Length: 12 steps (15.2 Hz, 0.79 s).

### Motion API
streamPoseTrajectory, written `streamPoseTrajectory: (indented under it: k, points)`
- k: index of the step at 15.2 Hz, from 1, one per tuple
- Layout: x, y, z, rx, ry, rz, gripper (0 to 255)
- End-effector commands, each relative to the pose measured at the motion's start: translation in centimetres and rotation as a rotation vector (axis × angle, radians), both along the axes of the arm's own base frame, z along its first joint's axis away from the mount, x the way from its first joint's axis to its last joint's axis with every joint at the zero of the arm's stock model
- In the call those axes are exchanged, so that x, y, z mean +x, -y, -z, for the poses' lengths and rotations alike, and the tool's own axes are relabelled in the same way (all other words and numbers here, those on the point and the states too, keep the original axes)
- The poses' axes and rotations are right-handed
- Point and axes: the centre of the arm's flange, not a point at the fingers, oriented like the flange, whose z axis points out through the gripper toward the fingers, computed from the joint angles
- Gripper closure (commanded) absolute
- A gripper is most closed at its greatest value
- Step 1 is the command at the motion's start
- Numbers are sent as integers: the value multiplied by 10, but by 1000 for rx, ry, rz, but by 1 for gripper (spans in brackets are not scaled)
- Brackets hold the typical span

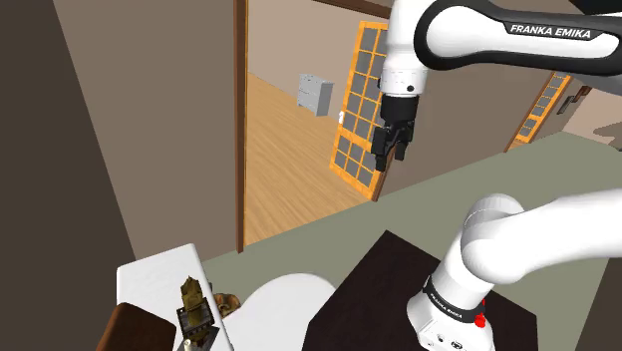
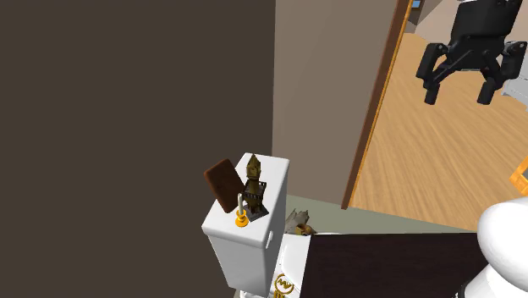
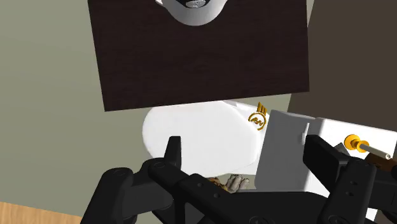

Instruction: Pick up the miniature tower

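The pincer [image 1: 390, 157] hangs high above the floor, fingers pointing down, and in the shoulder view it sits in front of the open doorway [image 1: 299, 120]. Its jaws stand wide apart and hold nothing; the second exterior view and the wrist view both show clear space between the two black fingers [image 3: 172, 151]. The miniature tower [image 2: 255, 186], dark with gold-brown detail, stands upright on the flat top of the white toilet tank [image 2: 245, 250], well apart from the pincer and far below it. In the second exterior view a brown panel [image 2: 222, 184] stands tilted just beside the tower on the view's left. A small yellow candle-shaped object [image 2: 241, 217] stands near the tank's front edge, just beside the tower's base. The rounded white toilet lid [image 1: 289, 304] lies between the tank and the dark stand [image 1: 384, 274] that carries the arm [image 1: 518, 239]. A gold emblem [image 3: 257, 116] is marked where the lid meets the tank. A small grey-brown object [image 2: 298, 222] of undetermined kind lies next to the tank. Beyond the doorway, a wooden floor [image 1: 284, 150] runs to an orange-framed glazed door [image 1: 364, 100].
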Motion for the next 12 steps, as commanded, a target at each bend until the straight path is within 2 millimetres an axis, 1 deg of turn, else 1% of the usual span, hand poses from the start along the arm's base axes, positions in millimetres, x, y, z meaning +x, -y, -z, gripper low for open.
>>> streamPoseTrajectory:
  k: [1, 12]
  points:
    - [0, 0, 0, 0, 0, 0, 0]
    - [82, -100, 72, 23, -57, 15, 0]
